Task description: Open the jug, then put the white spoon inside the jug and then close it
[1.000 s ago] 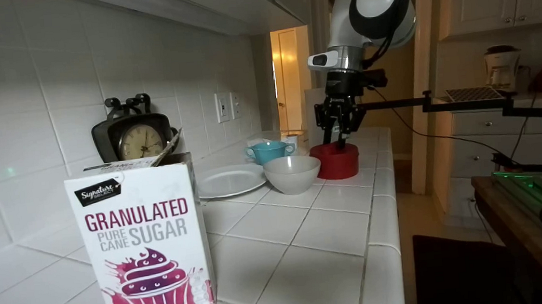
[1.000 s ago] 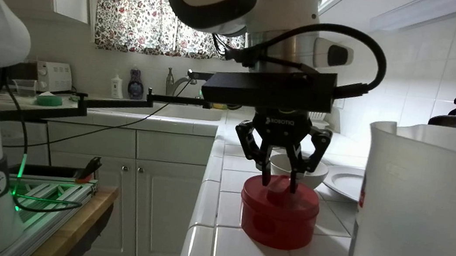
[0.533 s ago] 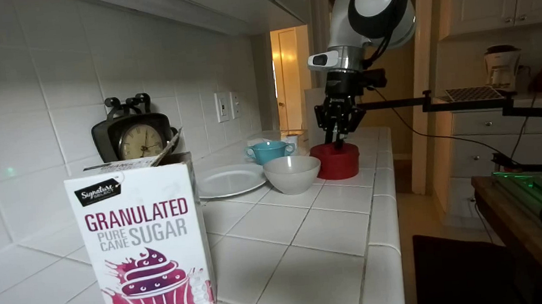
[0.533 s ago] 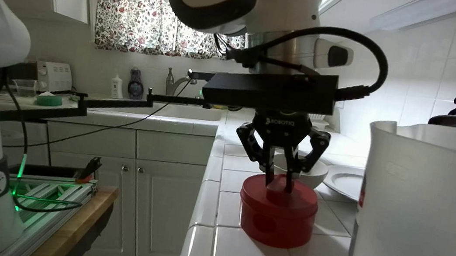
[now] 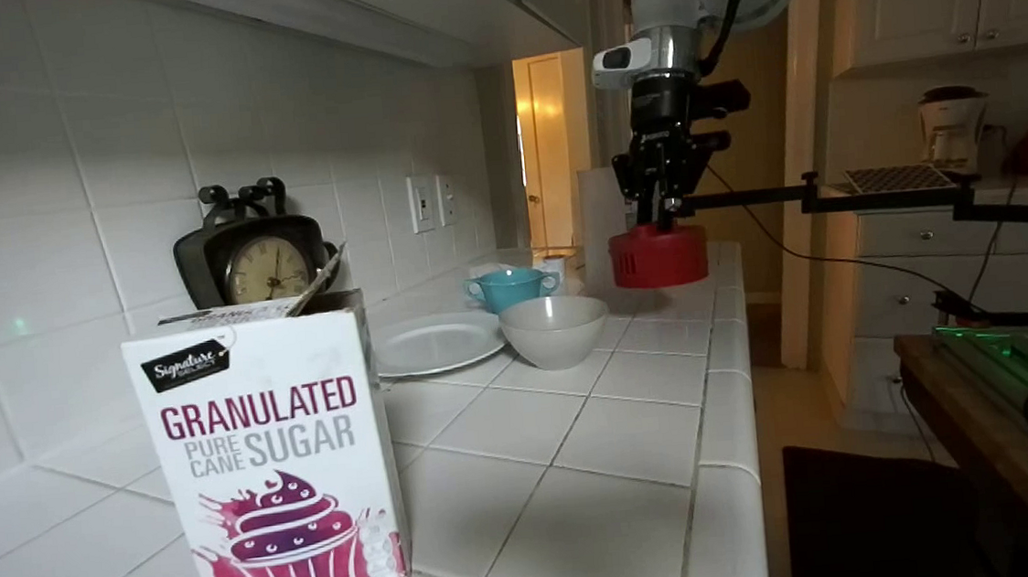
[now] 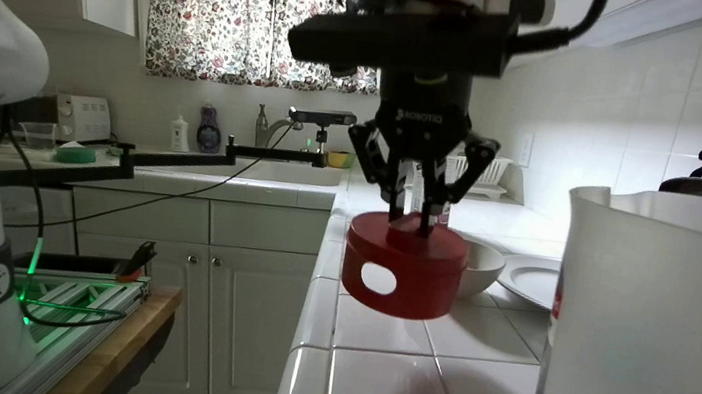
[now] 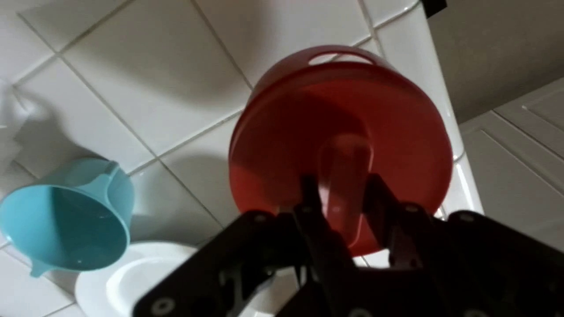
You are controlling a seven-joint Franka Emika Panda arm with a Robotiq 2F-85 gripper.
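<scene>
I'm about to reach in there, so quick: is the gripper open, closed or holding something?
Gripper: closed, holding the red lid by its handle, above the counter.

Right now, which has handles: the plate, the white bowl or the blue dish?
The blue dish: a handle sticks out on each side. The white bowl and the plate show none.

Smooth plastic lid (image 6: pixel 407 282), frosted plastic jug (image 6: pixel 657 346), glossy countertop tiles (image 5: pixel 599 529)

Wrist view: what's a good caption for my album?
The gripper holds the lid above the tiles, cup and plate nearby.
</scene>
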